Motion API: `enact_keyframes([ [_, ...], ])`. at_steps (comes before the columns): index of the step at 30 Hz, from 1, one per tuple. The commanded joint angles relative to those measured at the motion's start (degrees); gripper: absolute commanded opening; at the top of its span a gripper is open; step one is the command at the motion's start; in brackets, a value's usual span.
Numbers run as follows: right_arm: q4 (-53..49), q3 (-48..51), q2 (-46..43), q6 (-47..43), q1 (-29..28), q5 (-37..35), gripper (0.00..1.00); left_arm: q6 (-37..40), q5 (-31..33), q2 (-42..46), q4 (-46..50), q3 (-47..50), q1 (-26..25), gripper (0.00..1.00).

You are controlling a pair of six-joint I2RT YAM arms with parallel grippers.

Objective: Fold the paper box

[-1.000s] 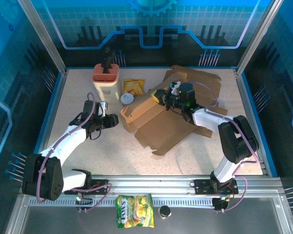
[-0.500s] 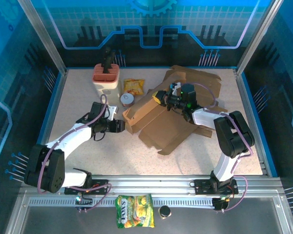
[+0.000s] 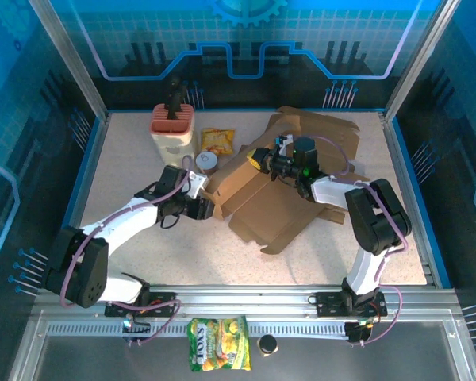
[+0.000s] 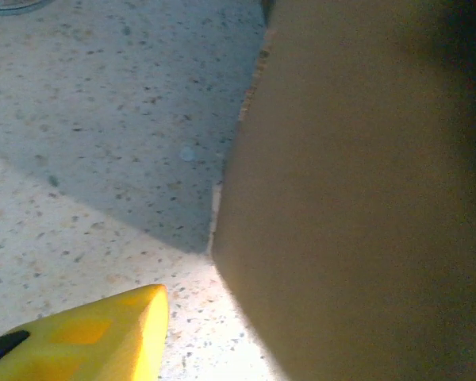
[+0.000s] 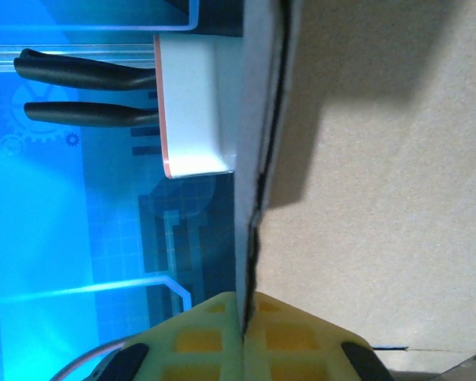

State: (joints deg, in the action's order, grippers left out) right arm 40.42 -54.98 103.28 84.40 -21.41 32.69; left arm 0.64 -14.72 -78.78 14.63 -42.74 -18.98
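The paper box (image 3: 282, 186) is brown cardboard, partly unfolded, lying across the centre and right of the table. A low wall (image 3: 222, 184) of it stands up at its left end. My left gripper (image 3: 201, 208) is at that wall's near left corner. In the left wrist view the cardboard (image 4: 357, 198) covers the right half and hides one finger. The visible yellow finger (image 4: 87, 337) stands apart from the cardboard, so the jaws are open. My right gripper (image 3: 259, 159) is shut on the upper panel's edge (image 5: 250, 159), which runs down between its yellow fingertips (image 5: 198, 341).
At the back left stand a white and orange holder (image 3: 173, 131) with black utensils, a yellow snack bag (image 3: 217, 140) and a small round tin (image 3: 209, 161). A snack bag (image 3: 219, 355) and a dark jar (image 3: 266, 344) lie beyond the front rail.
My left arm has swung right and reached the box's left corner. The box's near flap has shifted slightly right. The right gripper stays clamped in place.
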Motion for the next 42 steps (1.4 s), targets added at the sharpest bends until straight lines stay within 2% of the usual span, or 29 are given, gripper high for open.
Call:
enact_keyframes([
  [1,0.91,-1.52,1.58,0.50,0.26,1.39,0.00,3.10,1.44,-0.07,-1.40,-1.82,-1.59,0.51],
  [10,1.85,-3.67,2.49,1.82,-0.03,0.91,0.00,2.96,3.54,1.24,-2.52,-1.10,-3.15,0.47],
  [20,1.98,-4.48,2.16,2.81,-0.03,1.28,0.00,2.85,-0.92,3.99,-9.49,1.70,-3.08,0.32],
  [23,3.43,-4.05,2.35,3.84,0.18,1.04,0.00,1.22,-2.83,5.19,-12.85,3.41,-3.14,0.32],
  [26,5.04,-3.95,2.74,5.04,0.40,0.67,0.00,-1.04,-0.84,6.33,-14.83,5.01,-3.06,0.41],
  [28,5.30,-4.16,2.94,5.08,0.43,0.79,0.00,-1.90,0.62,6.81,-15.42,5.56,-3.14,0.42],
  [42,8.19,0.15,3.62,1.50,1.36,4.10,0.00,-6.27,6.68,3.76,-16.70,6.13,-4.44,0.42],
])
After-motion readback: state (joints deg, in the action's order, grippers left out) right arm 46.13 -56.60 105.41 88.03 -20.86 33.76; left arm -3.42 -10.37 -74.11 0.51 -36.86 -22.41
